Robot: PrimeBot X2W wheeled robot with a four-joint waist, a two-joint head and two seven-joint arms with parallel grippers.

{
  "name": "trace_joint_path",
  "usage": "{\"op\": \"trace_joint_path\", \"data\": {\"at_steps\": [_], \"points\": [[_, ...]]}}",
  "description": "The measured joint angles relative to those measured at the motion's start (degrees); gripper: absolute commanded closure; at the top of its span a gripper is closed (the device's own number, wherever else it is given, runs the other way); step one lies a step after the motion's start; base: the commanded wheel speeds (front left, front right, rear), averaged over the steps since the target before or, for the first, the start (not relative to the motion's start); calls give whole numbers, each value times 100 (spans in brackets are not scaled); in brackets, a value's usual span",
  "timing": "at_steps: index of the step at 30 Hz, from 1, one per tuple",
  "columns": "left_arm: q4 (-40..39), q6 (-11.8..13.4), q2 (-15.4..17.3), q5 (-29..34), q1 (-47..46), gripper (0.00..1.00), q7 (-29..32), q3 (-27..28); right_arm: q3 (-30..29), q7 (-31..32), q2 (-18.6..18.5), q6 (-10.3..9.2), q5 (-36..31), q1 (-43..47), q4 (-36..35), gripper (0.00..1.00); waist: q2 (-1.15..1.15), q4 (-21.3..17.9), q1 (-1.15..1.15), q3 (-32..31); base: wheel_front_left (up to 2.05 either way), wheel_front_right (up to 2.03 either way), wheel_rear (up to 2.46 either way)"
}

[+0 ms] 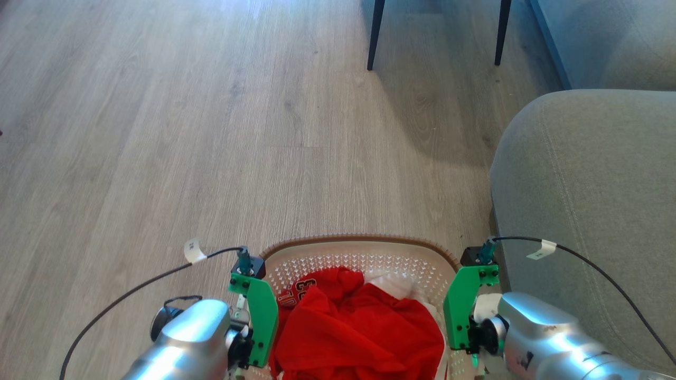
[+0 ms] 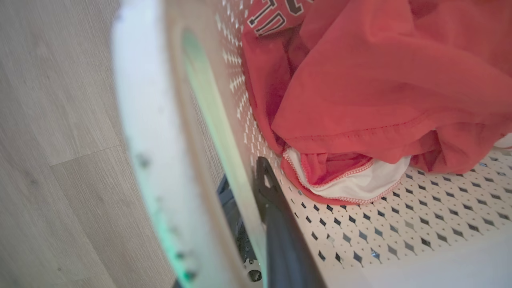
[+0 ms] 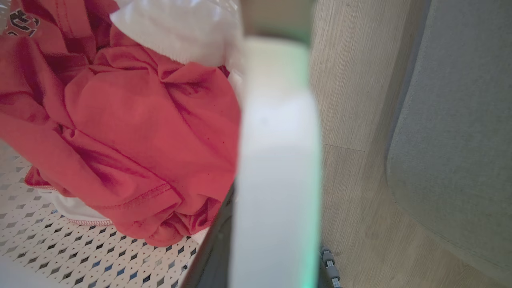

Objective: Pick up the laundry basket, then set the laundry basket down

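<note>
Nearest the robot, two silver forearms, the left [image 1: 185, 338] and the right [image 1: 538, 338], reach in from the bottom corners of the head view. Each carries a green bracket. The left hand [image 1: 259, 316] and the right hand [image 1: 459, 311] sit on opposite sides of the laundry basket [image 1: 364, 241], a small rounded white plastic basket with perforated walls and a brown woven-look rim.

In the left wrist view, one dark finger [image 2: 280, 232] lies against the inside of the basket wall. The other shows outside, through the handle opening, so this hand is closed narrow on the left side of the basket. In the right wrist view, the white rim runs up the middle with a dark finger [image 3: 214, 244] against its inner face. The outer finger is hidden behind the rim, so this hand looks clamped on the right side in the same way.

The basket is directly in front of the robot, between the two hands. Whether its bottom touches the floor cannot be told. A crumpled red shirt with dark lettering [image 1: 364, 332] fills most of it, with a white garment [image 1: 393, 285] partly tucked under it.

Thin black cables with white tags [image 1: 194, 249] loop out from both wrists. Just right of the basket is a grey upholstered sofa arm [image 1: 586, 211]. Pale wood-plank floor [image 1: 211, 132] stretches ahead. Two slim black furniture legs [image 1: 375, 34] stand at the far end.
</note>
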Motion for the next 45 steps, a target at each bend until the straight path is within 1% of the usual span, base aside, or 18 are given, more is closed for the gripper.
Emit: {"op": "trace_joint_path", "data": {"at_steps": [45], "points": [[1, 1, 1, -9, 0, 100, 14, 0, 45, 7, 0, 0, 16, -1, -2, 100, 0, 20, 0, -6, 0, 0, 0]]}}
